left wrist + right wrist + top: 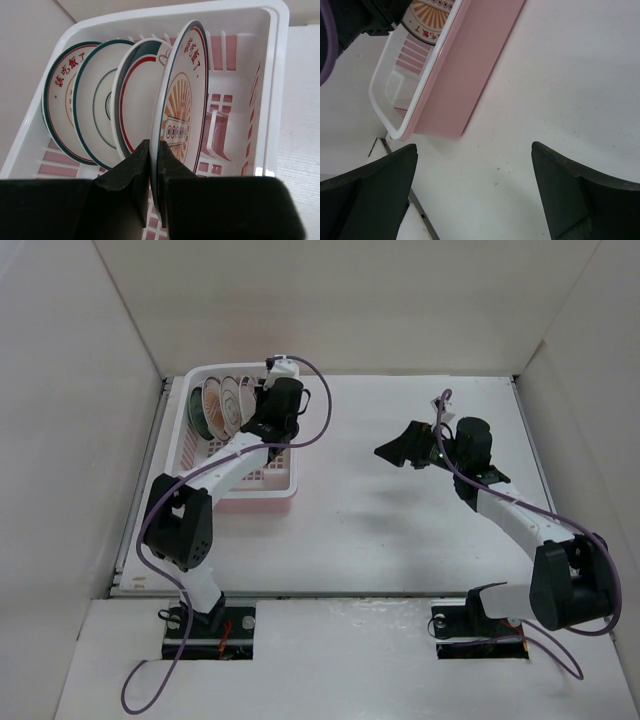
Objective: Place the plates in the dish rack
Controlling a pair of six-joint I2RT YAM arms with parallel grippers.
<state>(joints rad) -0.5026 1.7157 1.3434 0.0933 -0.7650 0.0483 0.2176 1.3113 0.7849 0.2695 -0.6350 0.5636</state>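
The pink dish rack (280,495) stands at the back left; it also shows in the left wrist view (272,75) and the right wrist view (465,75). Four plates (100,105) stand upright in its slots. My left gripper (155,155) is shut on the rim of a fifth plate (182,95), white with an orange sunburst centre, held upright inside the rack next to the others. That plate also shows in the right wrist view (427,15). My right gripper (475,175) is open and empty above the bare table, right of the rack (410,450).
White walls enclose the table on the left, back and right. The rack's front half holds no plates. The left arm (215,470) reaches over the rack's front edge.
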